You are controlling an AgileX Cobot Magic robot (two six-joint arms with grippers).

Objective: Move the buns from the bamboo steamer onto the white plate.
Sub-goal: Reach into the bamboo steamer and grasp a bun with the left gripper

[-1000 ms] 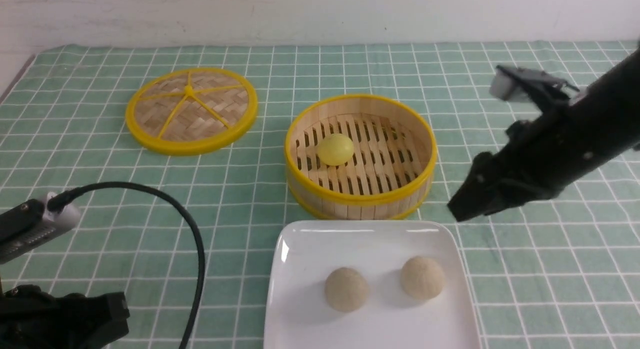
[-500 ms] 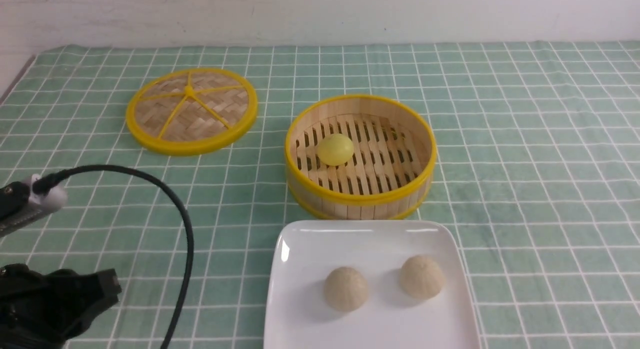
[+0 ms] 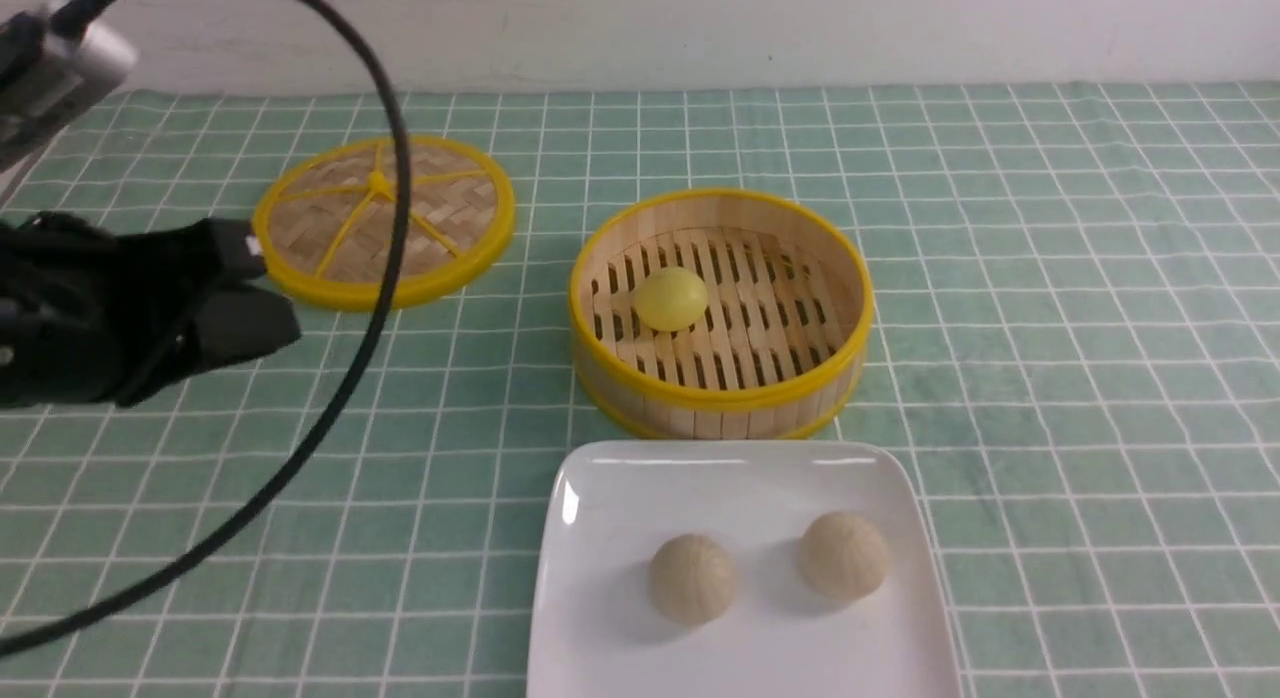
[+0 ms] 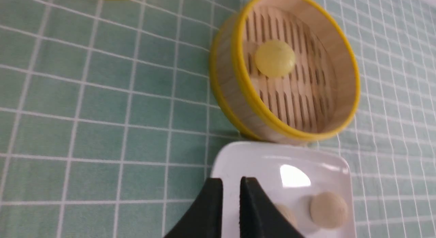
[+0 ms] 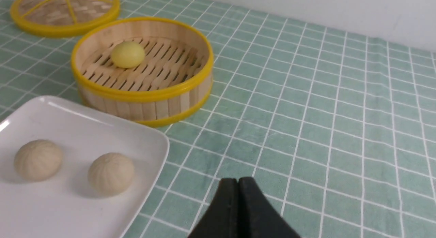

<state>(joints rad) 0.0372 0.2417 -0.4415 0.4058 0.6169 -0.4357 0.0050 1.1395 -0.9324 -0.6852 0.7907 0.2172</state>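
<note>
A smooth yellow bun (image 3: 670, 298) lies on the slats inside the bamboo steamer (image 3: 720, 403) at mid-table; it also shows in the left wrist view (image 4: 274, 58) and the right wrist view (image 5: 127, 54). Two pale ribbed buns (image 3: 692, 578) (image 3: 843, 555) sit side by side on the white plate (image 3: 740, 483) just in front of the steamer. My left gripper (image 3: 270, 293) hangs raised at the left, near the lid, its jaws a narrow gap apart and empty (image 4: 231, 183). My right gripper (image 5: 237, 180) is shut and empty over the cloth right of the plate, outside the front view.
The flat woven lid (image 3: 383, 218) with its yellow rim lies at the back left. A black cable (image 3: 395, 198) loops from my left wrist across the left of the front view. Green checked cloth (image 3: 1050, 328) covers the table; a white wall runs behind.
The right arm has pulled back out of the front view and its jaws have shut. My left gripper has risen from the bottom left corner to beside the lid.
</note>
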